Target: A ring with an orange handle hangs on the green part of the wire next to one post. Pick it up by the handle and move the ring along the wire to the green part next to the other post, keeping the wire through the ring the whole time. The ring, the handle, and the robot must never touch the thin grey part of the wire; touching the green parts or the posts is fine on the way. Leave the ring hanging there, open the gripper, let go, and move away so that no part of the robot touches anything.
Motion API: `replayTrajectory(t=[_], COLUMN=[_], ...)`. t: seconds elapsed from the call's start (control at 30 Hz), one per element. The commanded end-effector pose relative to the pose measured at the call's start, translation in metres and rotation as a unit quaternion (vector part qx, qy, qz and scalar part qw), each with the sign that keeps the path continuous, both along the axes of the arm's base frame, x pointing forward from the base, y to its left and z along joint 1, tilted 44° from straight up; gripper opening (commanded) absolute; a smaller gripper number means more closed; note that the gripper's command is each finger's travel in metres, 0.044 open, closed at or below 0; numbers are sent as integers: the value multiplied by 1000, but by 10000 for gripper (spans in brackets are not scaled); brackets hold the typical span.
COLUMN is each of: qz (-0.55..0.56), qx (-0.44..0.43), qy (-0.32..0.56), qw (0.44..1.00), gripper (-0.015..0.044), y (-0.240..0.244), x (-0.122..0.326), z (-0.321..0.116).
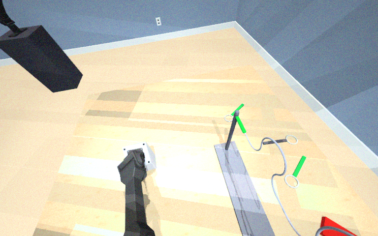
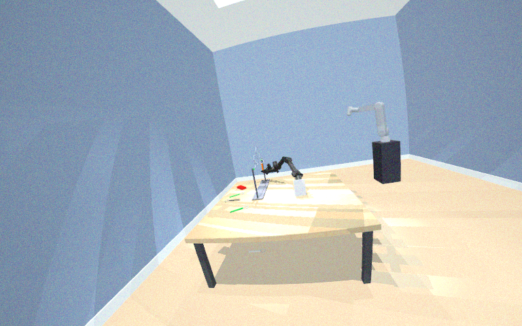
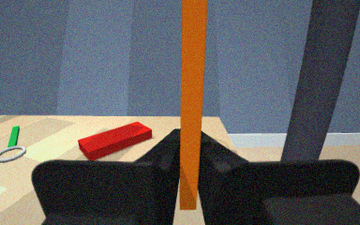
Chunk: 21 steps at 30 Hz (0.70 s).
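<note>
- A red block (image 1: 336, 226) (image 2: 241, 187) (image 3: 115, 141) lies flat on the table (image 1: 178, 172) (image 2: 285, 237) (image 3: 56, 123).
- A green-handled ring (image 1: 299, 166) (image 2: 235, 195) (image 3: 14, 137) lies near it.
- A dark-handled ring (image 1: 273, 142) (image 2: 233, 200) lies on the tabletop, its pale loop pointing away from the second green-handled ring (image 1: 237, 109) (image 2: 236, 210).
- That second one lies at the end of this group, apart from the red block.
- A pale arm (image 2: 380, 117) stands on a black pedestal (image 1: 41, 59) (image 2: 387, 163), well apart from the table.
- A white wall outlet (image 1: 158, 21) with two dark sockets is set in the blue wall (image 1: 116, 24) (image 2: 308, 92) (image 3: 159, 56).
- A small pale strip (image 2: 254, 251) shows below the tabletop, perhaps on the floor; it is too small to name.
</note>
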<state>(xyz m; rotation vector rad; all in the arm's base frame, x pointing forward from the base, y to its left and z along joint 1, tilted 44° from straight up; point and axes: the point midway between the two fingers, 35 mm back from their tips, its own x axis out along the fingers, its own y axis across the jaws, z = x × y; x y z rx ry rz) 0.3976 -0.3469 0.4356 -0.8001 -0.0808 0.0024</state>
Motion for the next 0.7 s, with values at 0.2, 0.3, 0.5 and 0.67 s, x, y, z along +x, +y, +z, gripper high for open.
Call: replayTrajectory(t=[0.2, 0.3, 0.5, 0.67], qz=[0, 0, 0, 0], qx=[-1, -1, -1, -1], qy=[-1, -1, -1, -1], qw=[1000, 1000, 1000, 1000], gripper=[-150, -150, -150, -150], y=[11, 12, 12, 12], x=[-1, -1, -1, -1], z=[9, 10, 10, 10])
